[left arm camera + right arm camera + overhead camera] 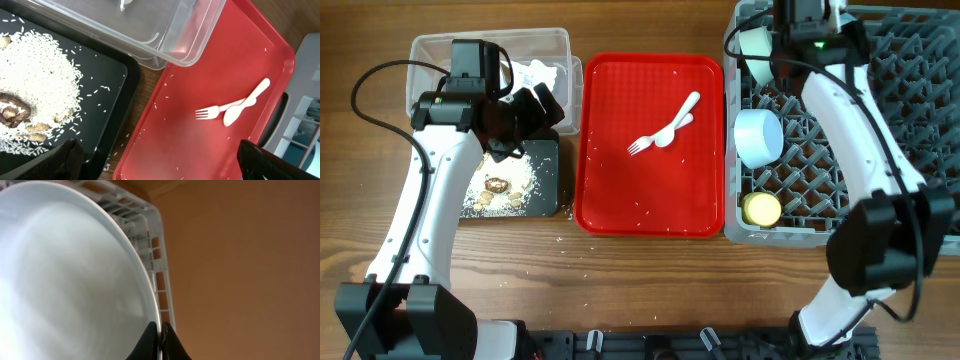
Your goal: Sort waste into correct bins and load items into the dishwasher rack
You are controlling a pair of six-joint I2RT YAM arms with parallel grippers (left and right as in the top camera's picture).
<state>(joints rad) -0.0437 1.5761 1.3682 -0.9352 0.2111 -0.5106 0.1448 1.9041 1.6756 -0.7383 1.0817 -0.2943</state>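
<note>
Grey dishwasher rack [910,60] being shown at tabletop [650,30] right, blue bowl [758,137] and yellow cup [761,209] being held inside. Fork [207,113], spoon [260,89] being carried on red tray [620,190]. Left hand [525,125] being held wide, empty, above black tray [548,195]. Plate [65,280] rim being pinched by right hand [160,336] beside rack wall.

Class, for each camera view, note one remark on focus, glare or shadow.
Overhead: sharp, evenly lit. Left wrist: rice crisp, fingers at the bottom blurred, glare on the clear tub. Right wrist: the close plate looks soft and hazy.
</note>
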